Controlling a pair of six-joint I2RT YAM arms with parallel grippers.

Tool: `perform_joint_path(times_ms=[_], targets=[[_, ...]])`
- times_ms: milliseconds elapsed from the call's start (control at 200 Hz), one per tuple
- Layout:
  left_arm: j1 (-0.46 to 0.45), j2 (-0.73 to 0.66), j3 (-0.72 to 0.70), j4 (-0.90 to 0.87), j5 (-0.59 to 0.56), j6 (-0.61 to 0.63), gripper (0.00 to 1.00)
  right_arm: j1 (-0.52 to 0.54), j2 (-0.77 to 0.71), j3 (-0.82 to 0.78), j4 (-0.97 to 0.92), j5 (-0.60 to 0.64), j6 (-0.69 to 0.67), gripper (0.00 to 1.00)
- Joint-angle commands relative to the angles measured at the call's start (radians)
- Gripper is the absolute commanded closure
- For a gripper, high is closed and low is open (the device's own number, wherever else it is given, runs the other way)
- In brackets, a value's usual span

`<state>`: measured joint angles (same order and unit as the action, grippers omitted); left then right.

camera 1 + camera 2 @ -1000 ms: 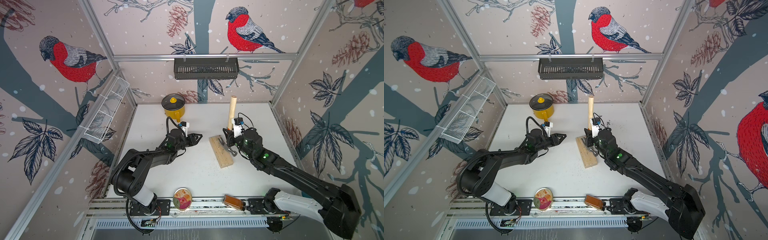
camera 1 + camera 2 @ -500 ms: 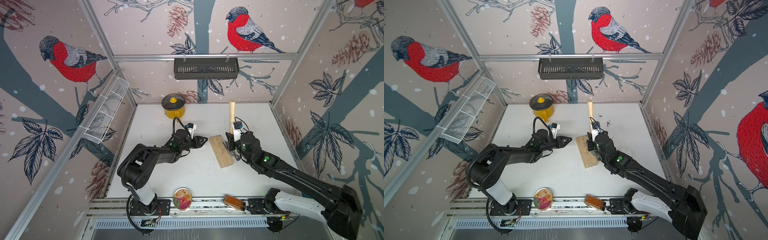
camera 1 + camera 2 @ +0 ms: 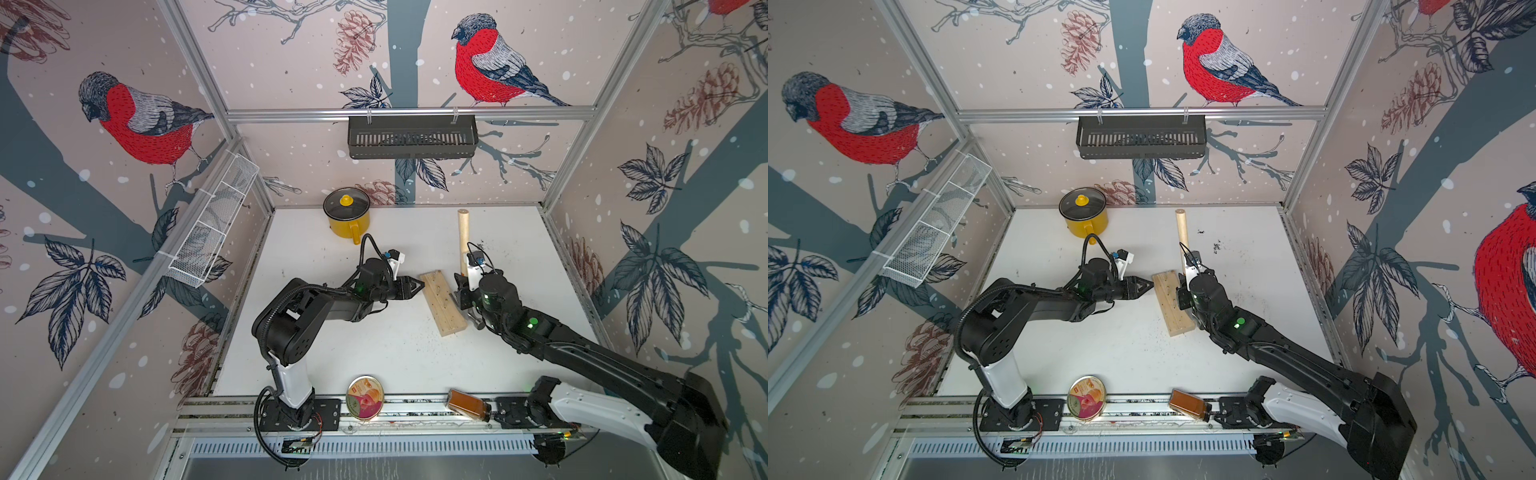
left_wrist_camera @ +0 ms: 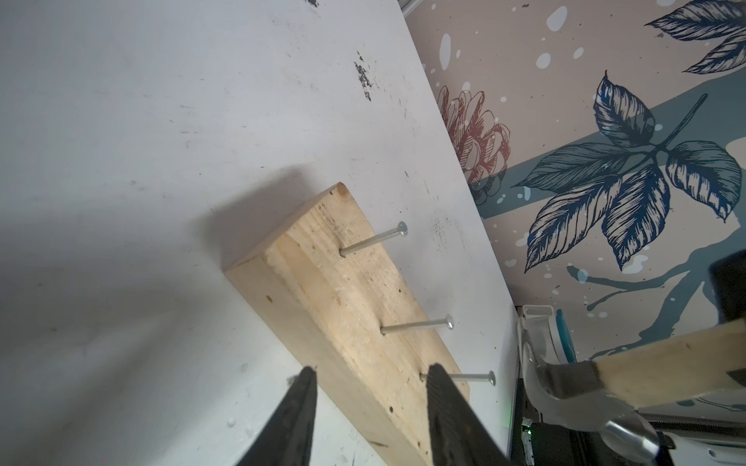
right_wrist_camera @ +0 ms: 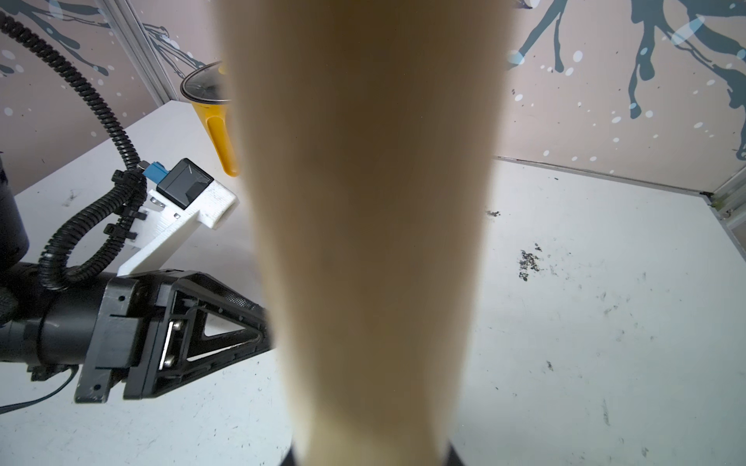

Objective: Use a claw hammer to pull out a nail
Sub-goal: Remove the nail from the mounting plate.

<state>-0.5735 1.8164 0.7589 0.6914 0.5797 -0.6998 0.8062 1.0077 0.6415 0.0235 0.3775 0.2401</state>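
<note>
A pale wooden block (image 3: 442,301) (image 3: 1173,303) lies mid-table with three nails standing out of its top face; the wrist view shows them as nail (image 4: 373,240), nail (image 4: 415,324) and nail (image 4: 460,377). My right gripper (image 3: 463,291) (image 5: 369,456) is shut on the claw hammer's wooden handle (image 3: 463,232) (image 5: 363,242). The grey head (image 4: 565,387) hangs just off the block's right side, apart from the nails. My left gripper (image 3: 417,286) (image 4: 371,369) is open at the block's left edge. One finger (image 4: 440,399) is over the top face, the other finger (image 4: 300,407) over the table.
A yellow lidded pot (image 3: 347,218) stands at the back. A round tin (image 3: 365,397) and a brown jar (image 3: 467,405) rest on the front rail. A black basket (image 3: 411,137) hangs on the back wall, a white wire basket (image 3: 212,224) on the left wall.
My left gripper has moved a little to the right and its tips now reach the block's left edge. The hammer's handle end has dipped slightly; the right grip is unchanged.
</note>
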Motion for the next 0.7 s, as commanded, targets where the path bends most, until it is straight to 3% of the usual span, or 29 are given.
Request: perform_joint_path(times_ms=[0, 695], targets=[[-0.006, 0.015, 0.016, 0.005, 0.018, 0.012, 0.54, 0.008, -0.011, -0.008, 0.068, 0.012, 0.024, 0.99], [-0.039, 0.101, 0.090, -0.069, 0.008, 0.029, 0.50, 0.050, -0.061, -0.059, 0.036, 0.047, 0.046, 0.99]])
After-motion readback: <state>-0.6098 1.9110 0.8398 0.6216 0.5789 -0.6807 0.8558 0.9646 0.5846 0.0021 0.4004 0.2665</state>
